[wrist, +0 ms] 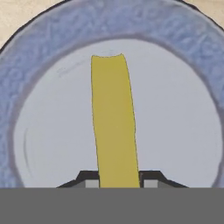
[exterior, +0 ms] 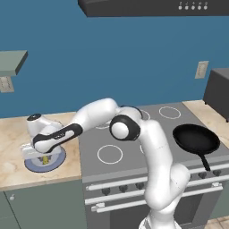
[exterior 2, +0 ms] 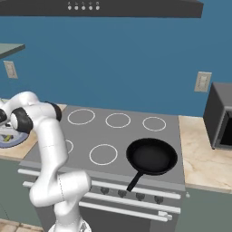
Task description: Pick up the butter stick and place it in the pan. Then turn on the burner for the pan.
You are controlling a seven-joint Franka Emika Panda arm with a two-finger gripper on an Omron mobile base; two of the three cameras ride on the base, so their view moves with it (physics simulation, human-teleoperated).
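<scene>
Countertop left of the stove [exterior: 134,154] is where we've got the gripper [wrist: 118,183] clamped on the butter [wrist: 113,122], down on the plate [wrist: 52,48]; pan [exterior: 196,138] sits front-right.

Base views flank arm from behind, sharing stove [exterior: 134,143] and pan [exterior 2: 152,156]; hand view hugs plate [wrist: 26,48].

You see a plain yellow butter stick [wrist: 113,122] on a plate [wrist: 39,65] with a mottled blue-grey rim and pale grey centre. At 3 o'clock across the grey stove [exterior: 134,152], ringed with white circles, sits the black pan [exterior: 196,138]. The counter [exterior: 11,156] is beige marble.
</scene>
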